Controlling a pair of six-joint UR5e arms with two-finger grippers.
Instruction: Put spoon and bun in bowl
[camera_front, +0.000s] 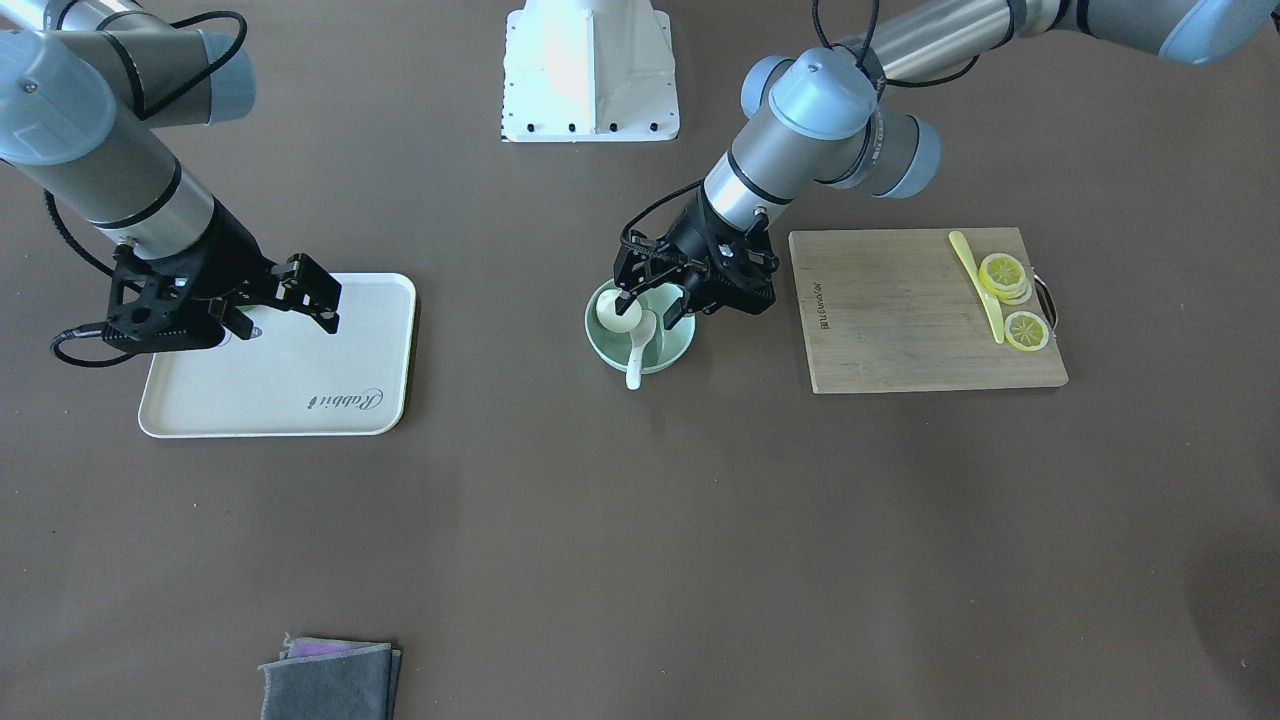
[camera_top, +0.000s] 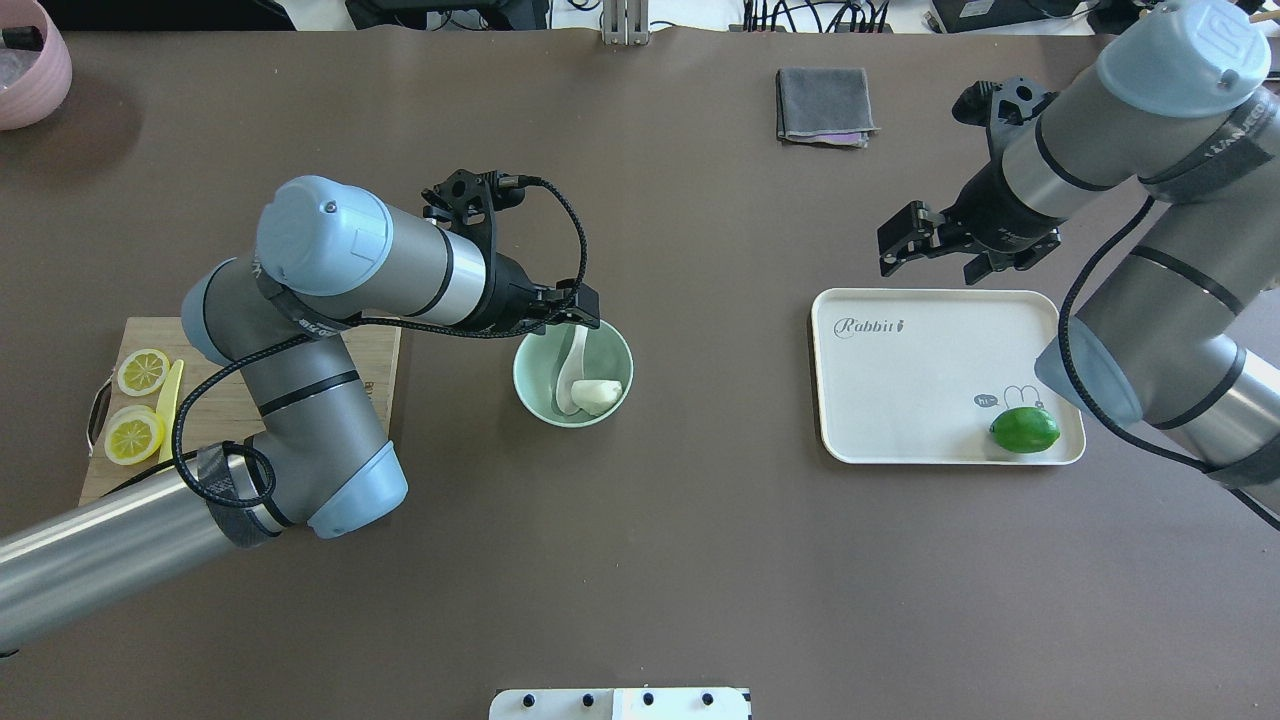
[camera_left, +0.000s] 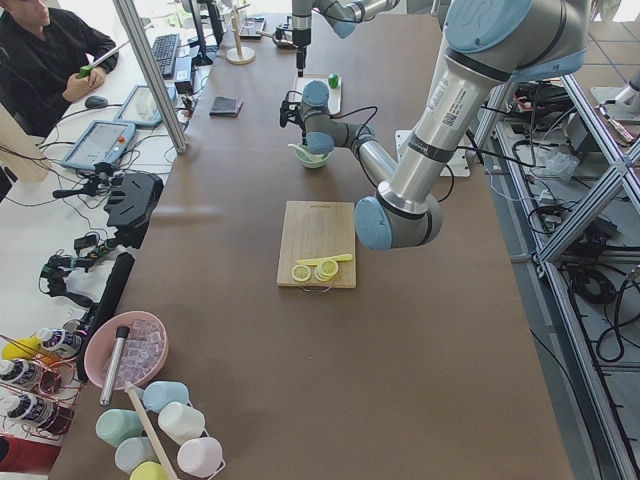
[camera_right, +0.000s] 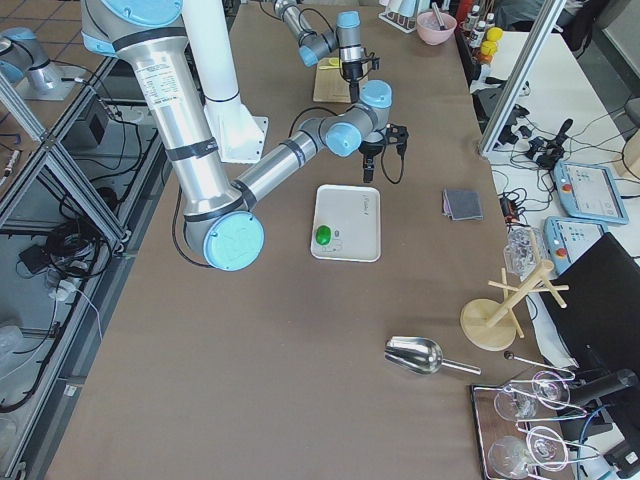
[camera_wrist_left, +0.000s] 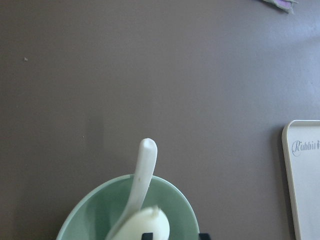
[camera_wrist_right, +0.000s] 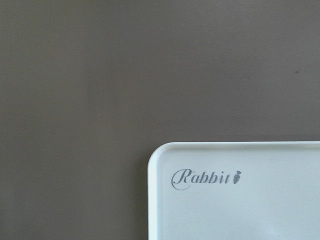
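Observation:
The pale mint-green bowl (camera_front: 603, 347) stands mid-table, also in the overhead view (camera_top: 532, 396) and the left wrist view (camera_wrist_left: 87, 216). The white bun (camera_front: 609, 317) (camera_top: 598, 394) (camera_wrist_left: 148, 226) lies inside it. The white spoon (camera_front: 637, 352) (camera_top: 572, 362) (camera_wrist_left: 143, 167) rests with its scoop in the bowl and its handle over the rim. My left gripper (camera_front: 655, 303) (camera_top: 583, 312) hovers open and empty just above the bowl's far rim. My right gripper (camera_front: 318, 295) (camera_top: 895, 245) is open and empty over the corner of the white tray.
A white tray (camera_front: 300, 385) (camera_top: 905, 400) holds a green lime (camera_top: 1024, 429). A wooden cutting board (camera_front: 900, 330) carries lemon slices (camera_front: 1003, 272) and a yellow knife (camera_front: 978, 283). A folded grey cloth (camera_top: 822, 105) lies at the far side. A pink bowl (camera_top: 30, 60) sits in the corner.

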